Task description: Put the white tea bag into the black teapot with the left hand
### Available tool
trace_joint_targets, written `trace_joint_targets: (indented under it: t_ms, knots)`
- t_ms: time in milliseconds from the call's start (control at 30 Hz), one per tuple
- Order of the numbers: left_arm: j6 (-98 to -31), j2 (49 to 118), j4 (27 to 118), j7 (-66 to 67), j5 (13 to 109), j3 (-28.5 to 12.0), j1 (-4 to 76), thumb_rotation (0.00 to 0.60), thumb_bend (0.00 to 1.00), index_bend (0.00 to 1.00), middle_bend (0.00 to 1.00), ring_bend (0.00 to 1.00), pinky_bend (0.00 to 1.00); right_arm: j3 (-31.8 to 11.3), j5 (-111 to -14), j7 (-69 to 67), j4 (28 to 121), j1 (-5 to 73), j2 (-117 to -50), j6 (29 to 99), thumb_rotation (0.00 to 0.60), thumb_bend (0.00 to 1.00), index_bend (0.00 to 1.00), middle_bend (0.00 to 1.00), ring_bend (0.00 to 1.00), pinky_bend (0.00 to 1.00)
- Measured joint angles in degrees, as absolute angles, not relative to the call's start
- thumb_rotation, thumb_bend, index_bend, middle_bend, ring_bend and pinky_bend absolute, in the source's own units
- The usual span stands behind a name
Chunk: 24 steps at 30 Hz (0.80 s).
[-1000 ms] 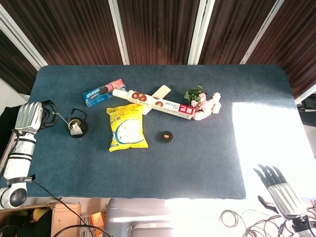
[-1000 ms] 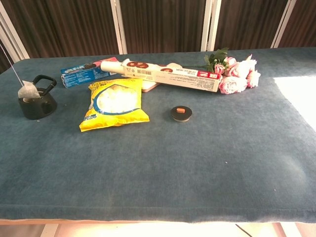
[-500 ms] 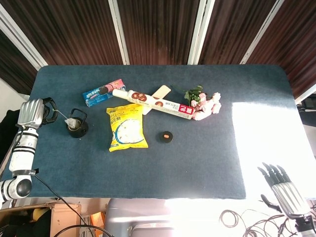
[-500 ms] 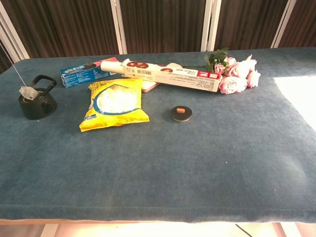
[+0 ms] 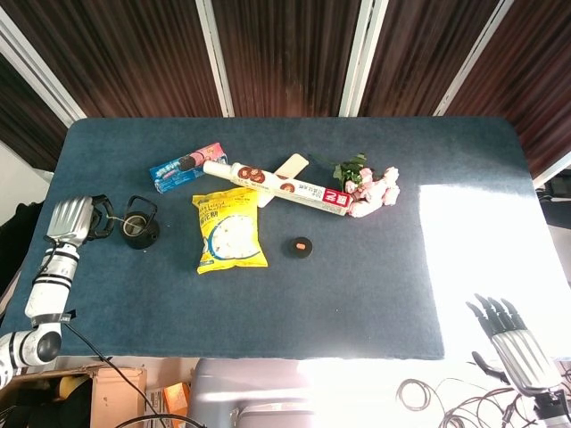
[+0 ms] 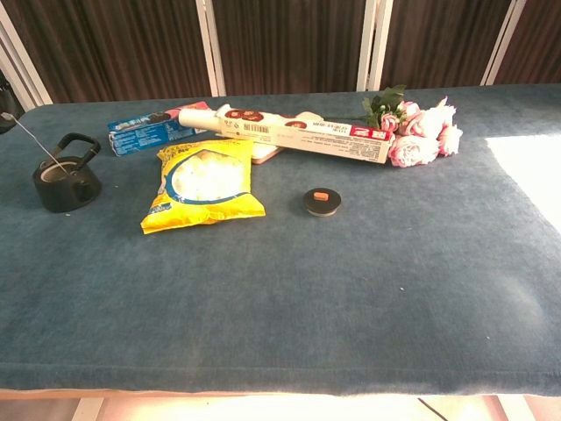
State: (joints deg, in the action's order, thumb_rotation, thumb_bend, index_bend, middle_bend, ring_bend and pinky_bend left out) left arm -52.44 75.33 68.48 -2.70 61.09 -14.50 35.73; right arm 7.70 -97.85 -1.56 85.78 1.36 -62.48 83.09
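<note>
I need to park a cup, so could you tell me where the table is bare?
Bare blue cloth spans the near side, below the yellow snack bag and round black lid, and the sunlit right end. The back-middle cluster around the long white box is crowded.

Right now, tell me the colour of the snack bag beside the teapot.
Yellow, with a clear window showing white pieces: the snack bag, clearest in the chest view.

The teapot (image 5: 140, 231) sits far left on the table (image 5: 357, 303), the snack bag (image 5: 230, 230) to its right, the lid (image 5: 301, 247) right of that, and the long box (image 5: 277, 185) behind them, flowers (image 5: 373, 189) at its right end.
</note>
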Motion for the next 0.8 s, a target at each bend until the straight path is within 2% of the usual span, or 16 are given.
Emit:
trace_joint_targets:
  t_ms: [267,367,467,533,600,700,800]
  knots:
    - [-55.96,75.83,70.31,-4.96,69.11,-9.02,32.21,0.600,0.44,0.67,1.00,1.00,1.00,7.84,-98.10,-0.95,85.92,1.43,-62.64,82.76,0.600,0.30,0.00,0.00,0.00,0.00]
    - [-55.64,77.04,69.53,-5.96,70.46,-7.17,31.33,0.600,0.41,0.64,1.00,1.00,1.00,7.91,-98.24,-0.92,85.91,1.31,-62.66,82.97,0.600,0.30,0.00,0.00,0.00,0.00]
    - [-54.56,78.40,68.01,-7.11,71.34,-5.88,30.94,0.600,0.26,0.53,1.00,1.00,1.00,7.94,-98.31,-0.94,85.92,1.28,-62.68,83.02,0.600,0.30,0.00,0.00,0.00,0.00]
    - [-53.58,78.97,67.18,-7.70,71.72,-5.37,30.86,0.600,0.11,0.43,1.00,1.00,1.00,7.94,-98.29,-0.97,85.87,1.28,-62.67,82.99,0.600,0.30,0.00,0.00,0.00,0.00]
    - [-52.36,79.31,66.75,-8.53,72.06,-4.93,30.84,0.600,0.02,0.33,1.00,1.00,1.00,7.94,-98.32,-1.08,85.87,1.26,-62.65,83.05,0.600,0.30,0.00,0.00,0.00,0.00]
    - [-51.45,79.11,66.83,-9.15,72.91,-4.30,30.80,0.600,0.00,0.26,1.00,1.00,1.00,7.91,-98.32,-1.32,85.78,1.22,-62.57,83.21,0.600,0.30,0.00,0.00,0.00,0.00]
    - [-52.60,78.34,68.23,-9.35,74.00,-3.94,30.30,0.600,0.00,0.24,1.00,1.00,1.00,7.92,-98.34,-1.33,85.71,1.22,-62.56,83.16,0.600,0.30,0.00,0.00,0.00,0.00]
